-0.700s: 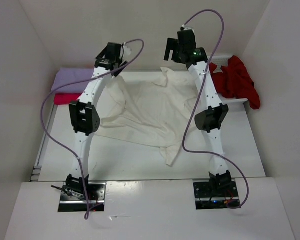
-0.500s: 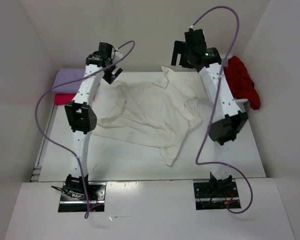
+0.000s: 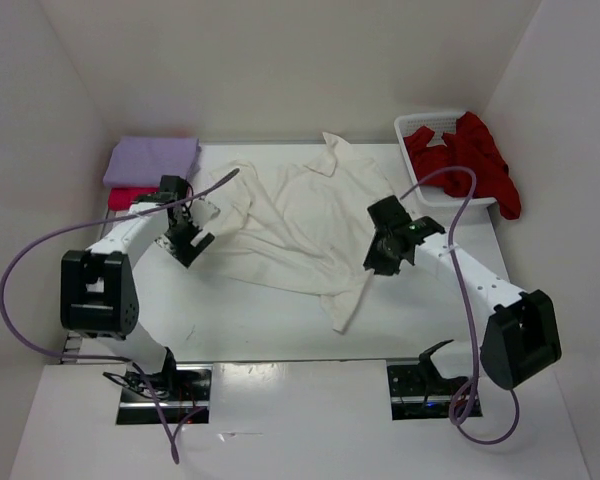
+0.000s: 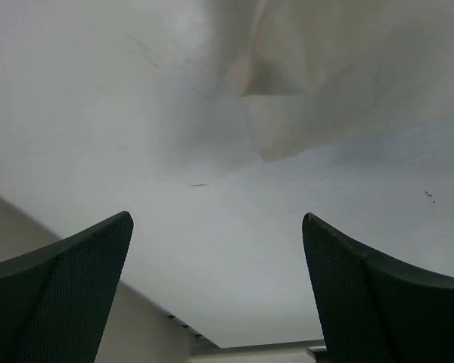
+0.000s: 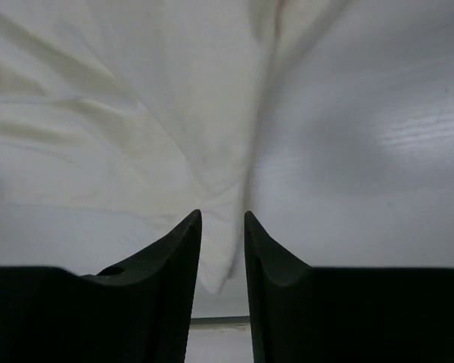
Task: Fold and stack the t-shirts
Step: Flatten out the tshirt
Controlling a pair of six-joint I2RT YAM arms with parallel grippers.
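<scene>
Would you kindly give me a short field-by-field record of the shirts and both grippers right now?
cream shirt: spread crumpled in the middle, unfolded
lavender shirt: folded, far left, atop magenta shirt
dark red shirt: heaped in white basket, far right
left gripper: jaws wide open above bare table beside cream shirt
right gripper: jaws nearly together at cream shirt's edge; grip unclear

cream shirt (image 3: 300, 222), lavender shirt (image 3: 152, 158), red shirt (image 3: 480, 150)

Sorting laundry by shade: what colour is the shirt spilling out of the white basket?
That shirt is dark red, seen best in the top external view.
</scene>
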